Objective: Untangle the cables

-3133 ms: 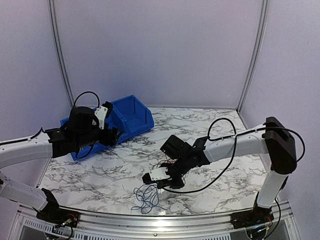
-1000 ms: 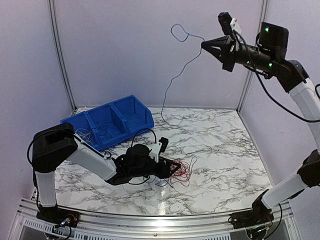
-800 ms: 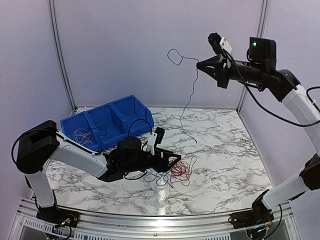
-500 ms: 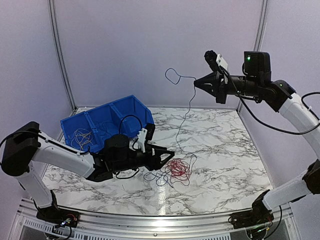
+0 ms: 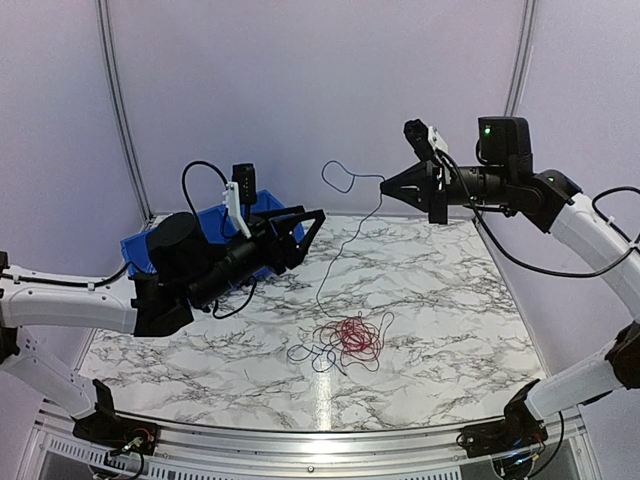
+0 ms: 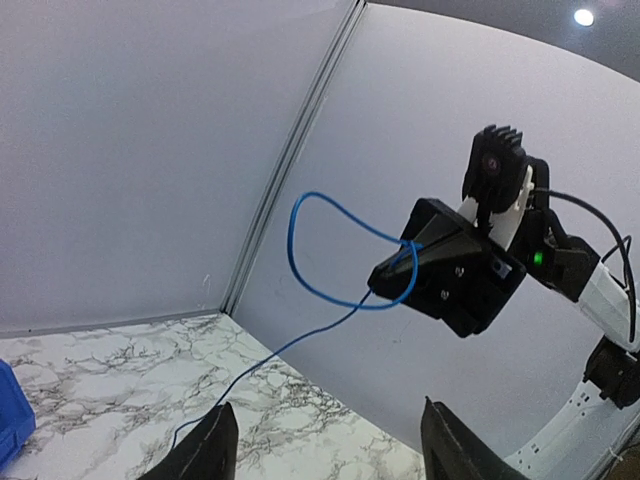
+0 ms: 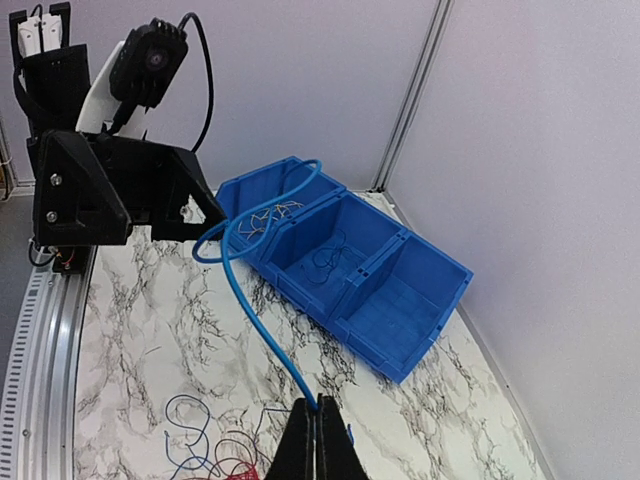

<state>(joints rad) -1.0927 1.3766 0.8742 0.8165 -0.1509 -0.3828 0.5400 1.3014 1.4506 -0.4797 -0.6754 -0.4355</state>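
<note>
High at the right of the overhead view, the right gripper (image 5: 386, 187) is pressed together on a blue wire (image 5: 336, 254), its tips pointing toward frame left; just beyond them the wire curls into a small loop in the air. From the pinch the wire slopes down and left to the marble table (image 5: 450, 300), where it meets the rest of the cables (image 5: 350, 338) — a loose heap of red loops with a few dark strands at its left edge, lying just below the middle of the frame. Left of centre, the left gripper (image 5: 308, 232) hangs above the table with its fingers spread and nothing between them, aimed toward the hanging wire but apart from it. Its own camera shows both fingertips at the bottom edge, wide apart, with the wire's loop and the right gripper's closed tips in mid-frame. The right wrist view has its fingers shut at the bottom edge, the wire arcing up toward the left gripper at upper left, and a blue bin (image 7: 430, 300) of three compartments at centre — thin whitish wires lie in the upper-left compartment, dark ones in the middle one.
</note>
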